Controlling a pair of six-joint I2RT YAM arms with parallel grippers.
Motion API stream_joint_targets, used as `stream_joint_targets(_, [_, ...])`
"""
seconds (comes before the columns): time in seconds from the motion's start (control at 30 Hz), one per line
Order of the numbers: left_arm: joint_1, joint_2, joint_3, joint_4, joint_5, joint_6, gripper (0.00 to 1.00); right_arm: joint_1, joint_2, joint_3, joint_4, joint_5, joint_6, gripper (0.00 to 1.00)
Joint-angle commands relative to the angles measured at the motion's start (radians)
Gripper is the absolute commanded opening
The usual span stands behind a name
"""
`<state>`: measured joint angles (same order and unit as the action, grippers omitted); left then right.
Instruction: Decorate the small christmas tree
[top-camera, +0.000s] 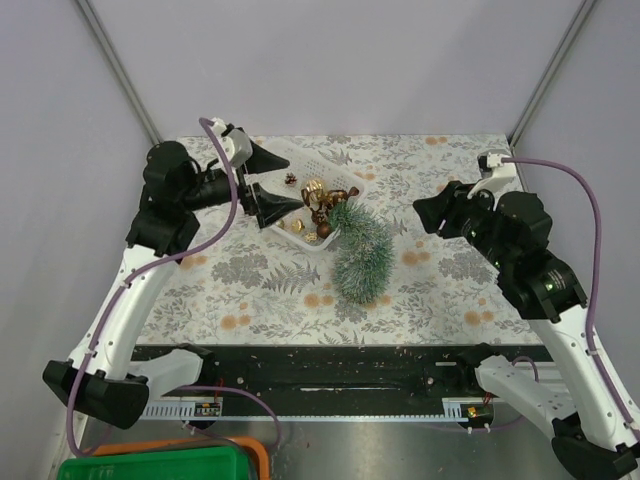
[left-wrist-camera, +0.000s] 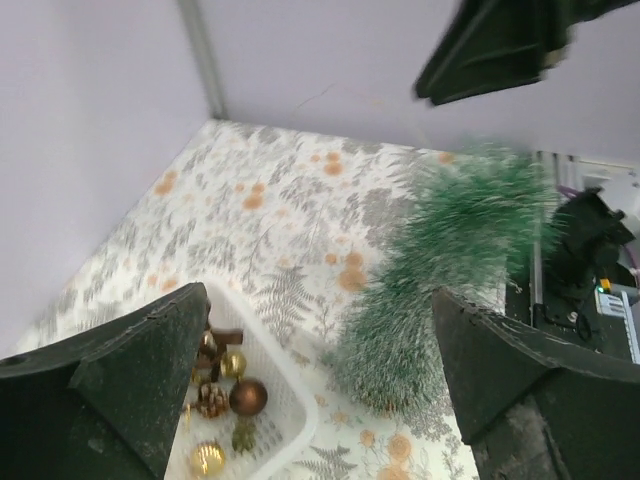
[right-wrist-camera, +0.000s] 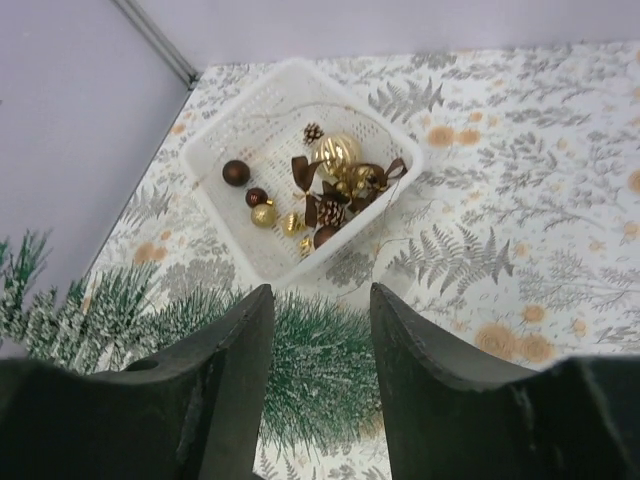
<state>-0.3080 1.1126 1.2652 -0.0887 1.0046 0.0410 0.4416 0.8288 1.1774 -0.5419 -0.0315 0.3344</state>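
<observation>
You will find the small christmas tree (top-camera: 362, 255), a cone of frosted dark-green bottle-brush bristles, at the centre of the table. It appears to lie on its side in a slight curve on the leaf-print tablecloth (top-camera: 250, 290). Its narrow end points to 12 o'clock and its broad, bushy end to 6 o'clock. The round base cannot be made out in any view, and the bristles at one end are blurred in the left wrist view.

At 11 o'clock from the tree stands the white perforated plastic basket (top-camera: 300, 158), rectangular with rounded corners. The tree's narrow end reaches the basket's nearest corner, though contact cannot be confirmed. Inside the basket lie a large glossy gold ball (right-wrist-camera: 338, 152), a smooth brown ball (right-wrist-camera: 236, 172), a scaly pine cone (right-wrist-camera: 313, 132) and brown ribbon bows (right-wrist-camera: 302, 172).

Your left gripper (top-camera: 293, 184) hangs over the 9 o'clock end of the basket. Its matte black wedge-shaped fingers (left-wrist-camera: 130, 370) are spread to their widest, with nothing between them.

Your right gripper (right-wrist-camera: 320, 300) sits at 3 o'clock from the tree, apart from it. Its black fingers (right-wrist-camera: 410, 350) are parted about halfway and grip nothing. Bristles and cloth show through the gap.
</observation>
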Motion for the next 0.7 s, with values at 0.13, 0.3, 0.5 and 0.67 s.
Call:
stream_joint_targets(0.13, [0.029,0.185,0.278,-0.526,-0.296,0.121,0.99,0.005,0.143,0.183,0.088,0.130,-0.095,0.58])
stream_joint_targets(0.3, [0.027,0.078,0.122,-0.389,-0.212,0.106,0.99,-0.071,0.347,0.297,0.163,0.096,-0.074,0.64])
stream_joint_targets(0.5, [0.029,0.006,0.053,-0.411,-0.212,0.128,0.99,-0.268,0.538,0.339,0.273,-0.166,0.119,0.66])
stream_joint_targets(0.67, [0.029,0.001,0.054,-0.418,-0.218,0.122,0.99,-0.281,0.679,0.389,0.295,-0.502,0.161,0.56])
